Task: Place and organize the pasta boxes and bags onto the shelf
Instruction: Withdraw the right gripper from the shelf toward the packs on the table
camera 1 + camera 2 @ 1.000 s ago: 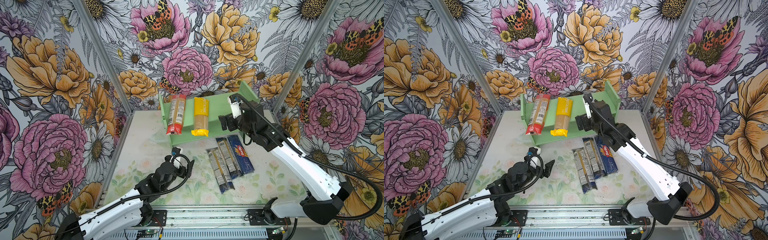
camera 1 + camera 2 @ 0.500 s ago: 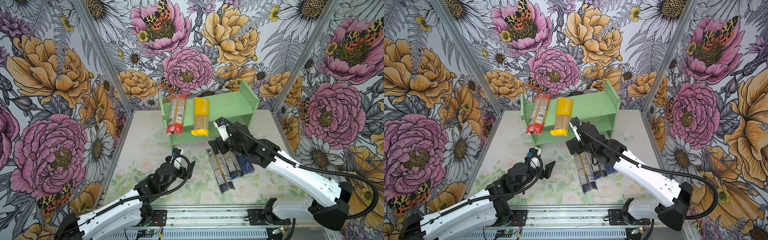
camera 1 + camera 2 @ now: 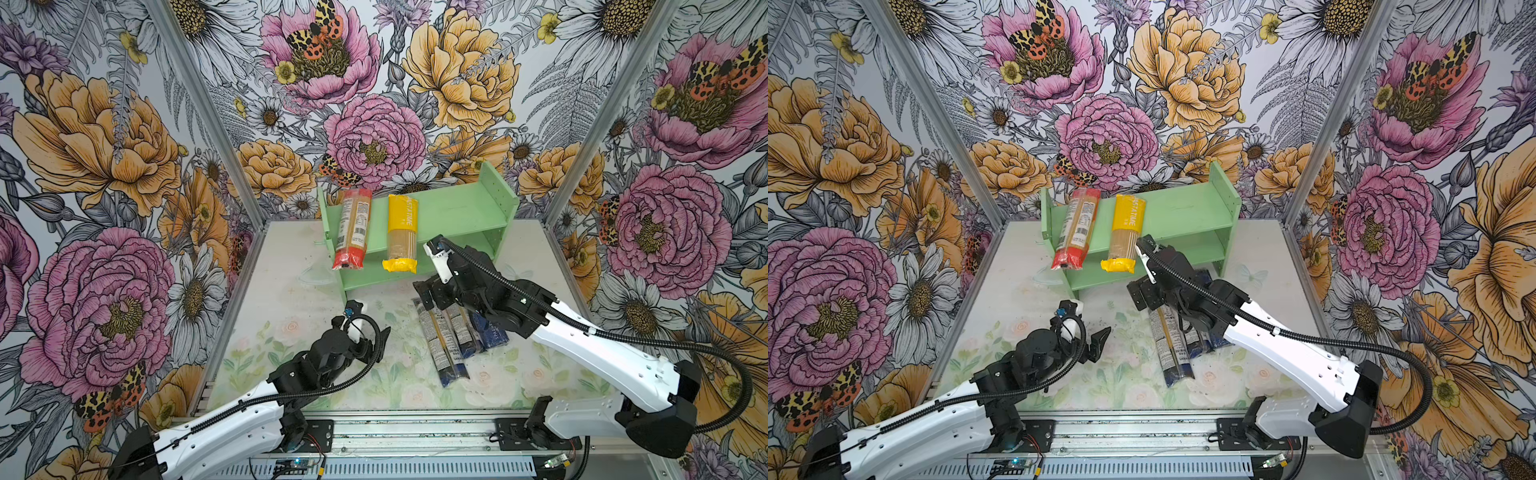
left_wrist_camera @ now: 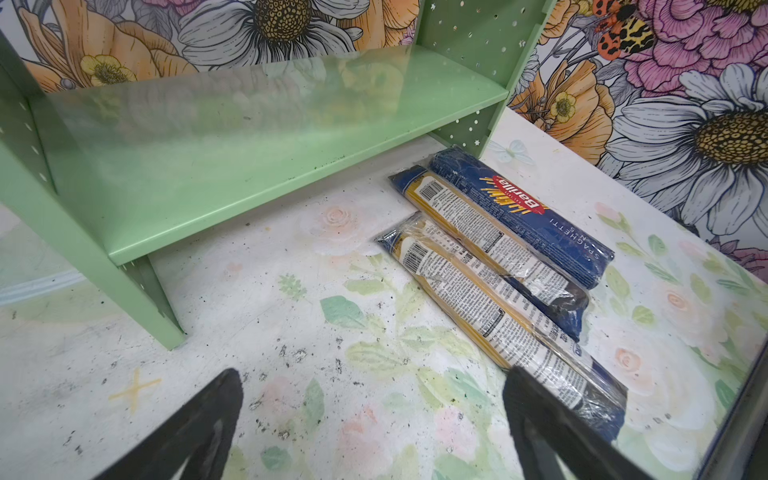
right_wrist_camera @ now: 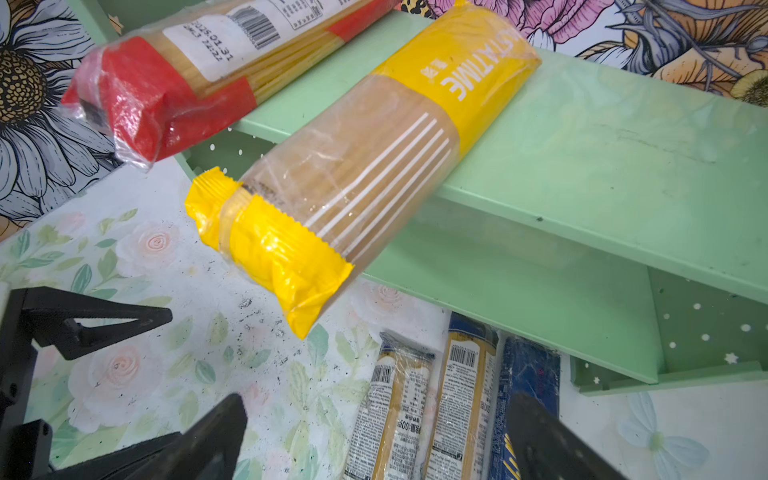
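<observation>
Both grippers are spread wide and empty. The left gripper (image 4: 372,374) hangs over the bare table (image 3: 286,299). The right gripper (image 5: 376,401) is above the far ends of two blue-ended bags (image 3: 442,345) and the Barilla box (image 3: 492,334), which lie side by side before the shelf (image 3: 457,208). The red-ended bag (image 3: 353,224) and yellow bag (image 3: 402,232) lie on its top tier, left half, with their near ends overhanging.

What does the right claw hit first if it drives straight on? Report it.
Probably the blue-ended clear bag farthest from the Barilla box: its end lies on the table in the gap ahead of the open right claw. The yellow bag's overhanging end looks higher, though depth is unclear.
</observation>
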